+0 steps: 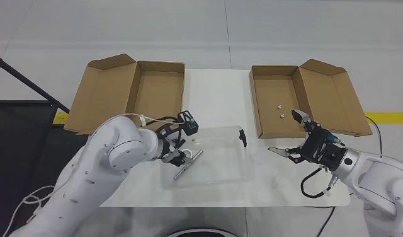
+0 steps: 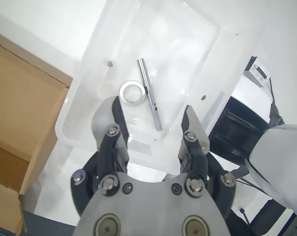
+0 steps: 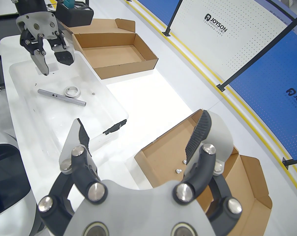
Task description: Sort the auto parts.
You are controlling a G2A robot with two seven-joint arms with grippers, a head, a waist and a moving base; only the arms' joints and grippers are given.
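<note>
A white worktop point(image 1: 217, 98) carries a clear plastic tray point(image 2: 89, 50) in the middle, with an open cardboard box at each side.

The left gripper point(image 2: 151, 104) hangs over one end of the tray with its fingers spread wide and nothing between them. Just ahead of its fingertips, on the tray floor, lies a slim metal rod point(image 2: 149, 94). A flat metal ring point(image 2: 132, 102) lies against the rod's side, on the side towards the left-hand cardboard box point(image 1: 157, 89). That box stands just beyond this gripper, and its floor is bare brown card.

The right gripper point(image 3: 141, 117) is held above the worktop at the front edge of the right-hand cardboard box point(image 3: 160, 155). Its fingers are also wide apart and it holds nothing. Two small pale parts point(image 3: 178, 171) rest close together on the floor of that box, near this gripper. A small black piece point(image 3: 115, 126) sits at the tray's rim, at the corner nearest the right gripper, well apart from the rod and ring
</note>
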